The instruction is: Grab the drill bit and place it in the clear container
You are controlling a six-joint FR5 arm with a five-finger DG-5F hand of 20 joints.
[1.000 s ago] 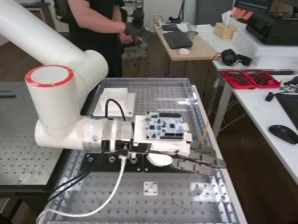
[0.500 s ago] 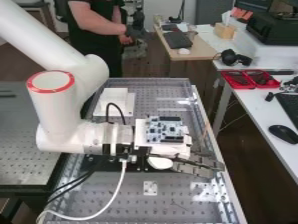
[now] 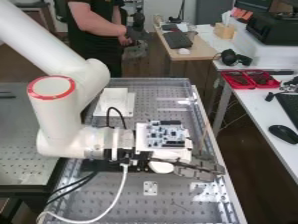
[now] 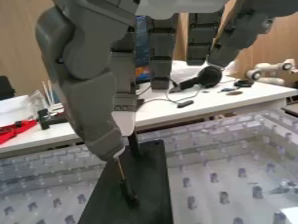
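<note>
In the high view, the hand point(image 3: 194, 169) is low over the bench's middle, pointing to its right edge. The hand point(image 4: 90, 85) hangs into the wrist view with fingers nearly straight and the thumb in front. A thin coppery drill bit point(image 4: 120, 169) with a dark lower part stands slightly tilted over a black plate point(image 4: 143, 185), just beneath the thumb's tip. Whether the thumb touches its upper end is hard to tell. On the bench, a pale glossy patch point(image 3: 206, 192) lies near the right edge; I cannot tell if it is the clear container.
The perforated bench top point(image 3: 120, 195) has a raised metal rail along its right side. A white block point(image 3: 114, 102) stands farther back. A white cable loops from the wrist over the bench's near left. Beyond the right edge is a white desk point(image 3: 263, 122) with red trays point(image 3: 247, 80).
The wrist, its circuit board and the hand have shifted slightly towards the bench's near end. The white block has stayed where it was.
</note>
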